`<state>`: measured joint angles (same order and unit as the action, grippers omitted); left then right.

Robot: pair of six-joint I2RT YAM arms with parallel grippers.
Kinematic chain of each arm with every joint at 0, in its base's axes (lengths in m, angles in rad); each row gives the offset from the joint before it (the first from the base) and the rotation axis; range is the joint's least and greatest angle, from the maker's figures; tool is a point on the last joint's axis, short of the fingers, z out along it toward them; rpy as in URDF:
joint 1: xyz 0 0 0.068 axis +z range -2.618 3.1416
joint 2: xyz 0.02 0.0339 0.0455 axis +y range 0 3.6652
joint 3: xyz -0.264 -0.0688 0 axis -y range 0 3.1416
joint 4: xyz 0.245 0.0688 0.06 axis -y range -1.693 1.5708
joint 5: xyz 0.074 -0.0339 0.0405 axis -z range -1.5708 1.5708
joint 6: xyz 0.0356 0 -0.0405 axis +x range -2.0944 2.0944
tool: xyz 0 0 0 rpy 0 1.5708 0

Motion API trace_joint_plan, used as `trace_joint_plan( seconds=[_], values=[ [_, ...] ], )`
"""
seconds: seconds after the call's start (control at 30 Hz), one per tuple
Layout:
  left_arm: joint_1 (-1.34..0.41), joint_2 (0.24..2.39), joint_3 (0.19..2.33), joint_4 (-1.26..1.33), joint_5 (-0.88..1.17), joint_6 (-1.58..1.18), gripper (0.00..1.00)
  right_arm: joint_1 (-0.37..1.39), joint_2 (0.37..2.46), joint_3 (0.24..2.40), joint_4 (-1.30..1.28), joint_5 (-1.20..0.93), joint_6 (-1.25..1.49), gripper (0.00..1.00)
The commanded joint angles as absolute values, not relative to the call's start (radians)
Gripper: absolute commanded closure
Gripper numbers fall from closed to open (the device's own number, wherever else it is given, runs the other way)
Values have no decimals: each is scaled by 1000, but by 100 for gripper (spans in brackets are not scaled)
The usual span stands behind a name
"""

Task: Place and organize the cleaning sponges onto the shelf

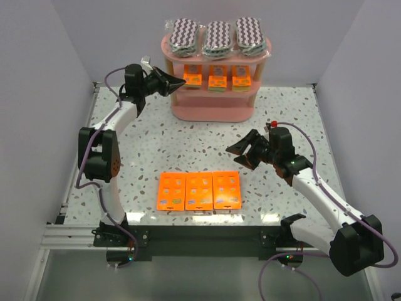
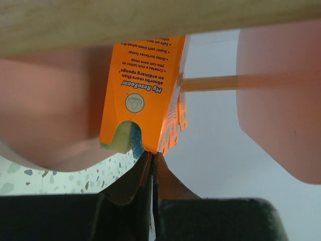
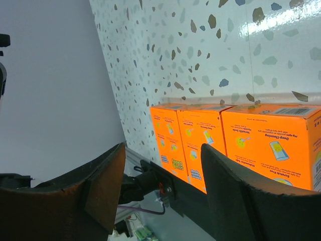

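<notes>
The pink shelf [image 1: 213, 114] stands at the back of the table. Three zigzag sponge packs [image 1: 217, 35] lie side by side on its top board. On the middle board stand three small orange packets [image 1: 217, 77]. My left gripper [image 1: 182, 86] reaches in from the left at that board. It is shut, and its tips [image 2: 152, 154] press against the lower corner of the leftmost small packet [image 2: 143, 80] without holding it. Three larger orange packets [image 1: 198, 191] lie in a row near the table's front edge. Above the table, right of them, my right gripper [image 1: 240, 157] hangs open and empty [image 3: 163, 148].
A pale wooden post [image 2: 125, 20] of the shelf crosses just above the left gripper, with pink boards [image 2: 281, 95] on both sides. The larger packets [image 3: 235, 143] lie beyond the right fingers. White walls enclose the speckled table [image 1: 188, 144] on three sides.
</notes>
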<state>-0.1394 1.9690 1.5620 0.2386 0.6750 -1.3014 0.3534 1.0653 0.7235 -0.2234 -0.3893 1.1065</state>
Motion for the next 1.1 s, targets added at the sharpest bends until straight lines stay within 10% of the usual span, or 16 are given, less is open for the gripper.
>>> trace_joint_plan(
  seconds=[0.0, 0.2, 0.5, 1.07],
  values=[
    [-124, 2019, 1650, 253, 704, -1328, 100, 357, 1072, 761, -195, -416, 1103, 34],
    [-123, 2033, 1686, 216, 698, -1318, 98, 356, 1074, 758, -187, -419, 1108, 31],
    [-115, 1991, 1681, 204, 686, -1293, 48, 356, 1068, 776, -192, -426, 1098, 25],
    [-114, 1271, 1033, -145, 640, -951, 30, 376, 844, 638, -616, -593, 910, 19]
  ],
)
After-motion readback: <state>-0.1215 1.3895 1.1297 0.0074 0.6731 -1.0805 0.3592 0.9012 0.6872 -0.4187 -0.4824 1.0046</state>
